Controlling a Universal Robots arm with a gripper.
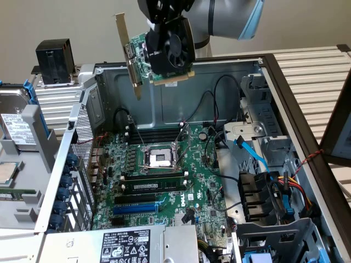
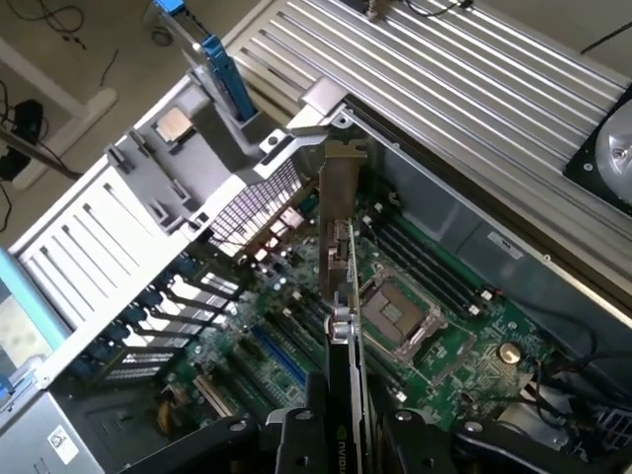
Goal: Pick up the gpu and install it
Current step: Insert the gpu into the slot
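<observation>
Slatted worktop (image 1: 312, 71) carries an open computer case (image 1: 164, 104). We note the end effector (image 1: 164, 30) pinching the gpu (image 1: 164, 55) at its black shroud. The fan faces the exterior camera and the metal bracket (image 1: 127, 49) points to the exterior view's left. The card hangs above the case, well apart from the motherboard (image 1: 164, 181) and its CPU socket (image 1: 160, 159) below.
</observation>
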